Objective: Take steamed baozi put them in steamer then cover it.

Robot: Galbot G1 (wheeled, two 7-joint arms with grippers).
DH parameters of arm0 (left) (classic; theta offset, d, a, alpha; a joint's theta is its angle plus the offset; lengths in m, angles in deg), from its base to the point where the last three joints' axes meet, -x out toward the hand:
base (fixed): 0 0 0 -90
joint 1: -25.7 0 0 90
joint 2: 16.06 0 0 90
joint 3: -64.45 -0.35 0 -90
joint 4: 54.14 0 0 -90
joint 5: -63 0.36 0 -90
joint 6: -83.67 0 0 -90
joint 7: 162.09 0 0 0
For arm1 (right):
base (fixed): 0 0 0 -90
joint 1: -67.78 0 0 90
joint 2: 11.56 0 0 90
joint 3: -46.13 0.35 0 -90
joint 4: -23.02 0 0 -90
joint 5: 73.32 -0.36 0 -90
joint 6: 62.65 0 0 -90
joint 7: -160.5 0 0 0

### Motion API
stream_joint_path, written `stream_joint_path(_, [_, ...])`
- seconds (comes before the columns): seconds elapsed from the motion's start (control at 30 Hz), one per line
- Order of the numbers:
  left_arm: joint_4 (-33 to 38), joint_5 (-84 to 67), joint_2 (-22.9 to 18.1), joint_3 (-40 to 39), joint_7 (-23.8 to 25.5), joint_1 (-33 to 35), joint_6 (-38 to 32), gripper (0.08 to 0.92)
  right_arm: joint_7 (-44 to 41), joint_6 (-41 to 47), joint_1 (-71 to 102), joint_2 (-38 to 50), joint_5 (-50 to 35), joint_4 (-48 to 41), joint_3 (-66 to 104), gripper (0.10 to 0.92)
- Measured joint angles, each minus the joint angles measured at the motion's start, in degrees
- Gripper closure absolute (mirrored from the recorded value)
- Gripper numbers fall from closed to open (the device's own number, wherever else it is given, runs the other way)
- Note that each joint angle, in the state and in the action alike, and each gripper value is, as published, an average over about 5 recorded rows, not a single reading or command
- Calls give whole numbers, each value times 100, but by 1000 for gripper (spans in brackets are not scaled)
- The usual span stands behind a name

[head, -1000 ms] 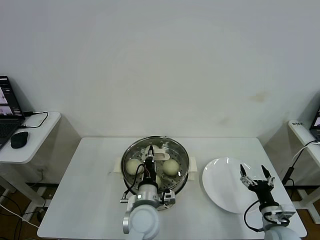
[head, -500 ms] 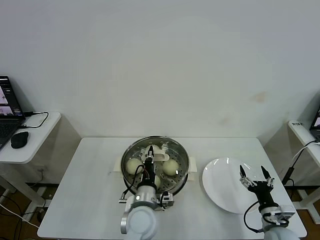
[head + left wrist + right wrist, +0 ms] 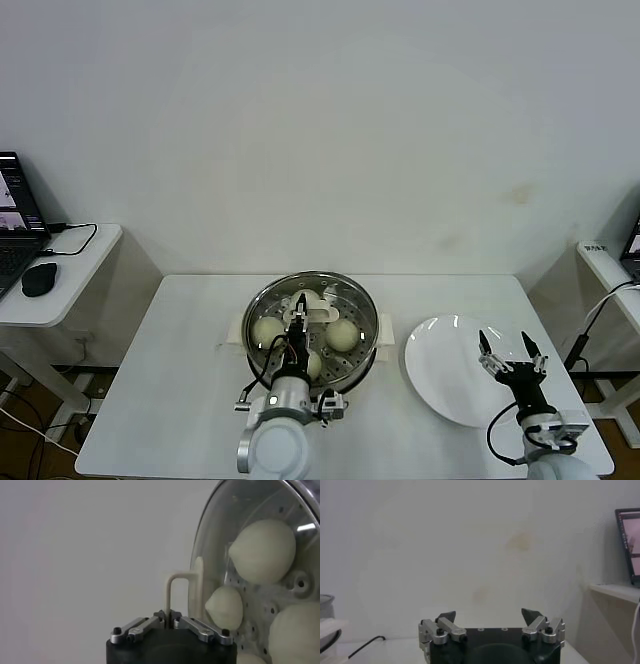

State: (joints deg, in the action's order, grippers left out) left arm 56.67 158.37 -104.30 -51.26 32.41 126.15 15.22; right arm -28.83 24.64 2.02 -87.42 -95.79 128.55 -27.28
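The steamer (image 3: 366, 318), a shiny steel pot on a cream base, stands at the table's middle. Four baozi show in it at the left (image 3: 266, 329), right (image 3: 342, 334), front and back. My left gripper (image 3: 297, 322) is opening at the cream handle (image 3: 311, 311) of the clear glass lid, which is over the steamer. I cannot tell if the lid rests on the rim. In the left wrist view the opening gripper (image 3: 168, 616) is at the handle (image 3: 171, 587), and baozi (image 3: 260, 550) show through the glass (image 3: 212, 535). My right gripper (image 3: 511, 353) is open and empty above the white plate (image 3: 445, 375).
A side table (image 3: 70, 275) at the far left carries a laptop (image 3: 15, 225) and a mouse (image 3: 38, 280). Another side table (image 3: 605, 265) stands at the far right. The plate lies on the table right of the steamer.
My left arm has drawn slightly toward the table's near edge and its gripper has begun to open at the lid handle. The right arm has not moved.
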Motion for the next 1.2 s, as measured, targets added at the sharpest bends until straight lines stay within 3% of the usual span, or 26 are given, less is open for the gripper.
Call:
stream_joint_path(0.53, [594,-11,125,-110,284,160,-43,210,-1,7,-13,-23,26,0,-22,203])
stream_joint_path(1.2, [2191,-688,595,140,830,670,-1,177,130,265,110,25,-3,184,-137,203])
